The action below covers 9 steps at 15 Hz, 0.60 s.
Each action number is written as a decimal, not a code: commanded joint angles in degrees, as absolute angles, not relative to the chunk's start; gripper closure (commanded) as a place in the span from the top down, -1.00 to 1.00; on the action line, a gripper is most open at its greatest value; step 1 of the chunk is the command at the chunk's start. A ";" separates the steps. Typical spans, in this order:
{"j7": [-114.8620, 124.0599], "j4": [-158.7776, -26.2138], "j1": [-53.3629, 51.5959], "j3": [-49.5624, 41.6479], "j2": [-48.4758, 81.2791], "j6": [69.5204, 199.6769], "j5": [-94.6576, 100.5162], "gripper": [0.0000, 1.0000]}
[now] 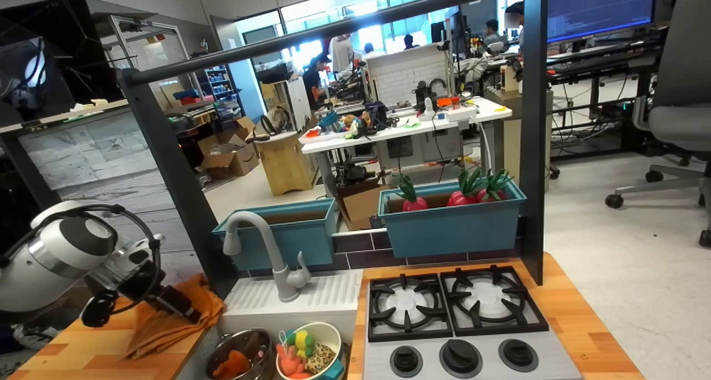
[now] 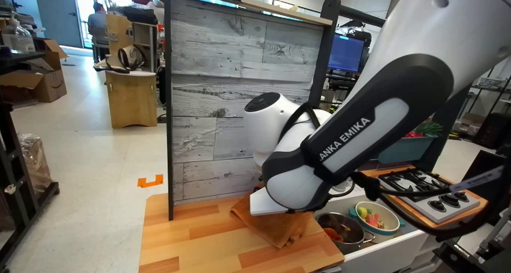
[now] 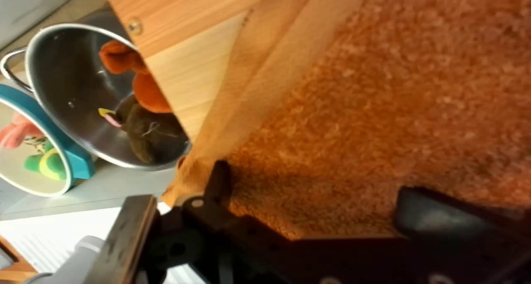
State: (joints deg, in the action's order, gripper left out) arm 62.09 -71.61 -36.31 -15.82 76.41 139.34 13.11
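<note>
Okay, so we've got the Robotiq gripper [image 3: 315,182] right down at a fuzzy orange towel [image 3: 373,101], which lies directly beneath it on the wooden countertop [image 2: 199,241]. The fingers sit wide apart and, as far as we can see, nothing's clamped between them; whether the tips actually touch the pile, we can't tell.

For handling cloth like this, we'd favor a raised fold over a flat patch: one flat layer would probably slide out, while a ridge gives the fingers something to bite. We'd also go down gently, since there's hard wood under the towel, and squeeze slowly so the fabric gathers. Past the countertop edge, just beside the gripper, is the stainless steel pot [image 3: 62,80] holding an orange plush toy [image 3: 151,95], so we'd keep the nearer finger clear of that rim.

View-wise, only the wrist view shows us the gap between the fingers. In an exterior view the Franka arm [image 2: 359,133] totally blocks the gripper, though we do see the towel spreading out past the tool. And both exterior views give us the toy radishes [image 1: 414,204] in their teal planter [image 1: 452,233], well apart from the gripper; the wrist view misses those.
</note>
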 commanded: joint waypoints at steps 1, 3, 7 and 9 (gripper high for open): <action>60.78 -65.17 -39.31 -11.41 81.08 140.80 15.30 1.00; 59.41 -63.06 -41.59 -9.18 81.37 141.41 15.44 1.00; 58.75 -58.16 -42.18 -6.96 83.26 137.11 12.70 1.00; 62.04 -59.40 -40.05 -9.34 83.09 135.40 11.84 1.00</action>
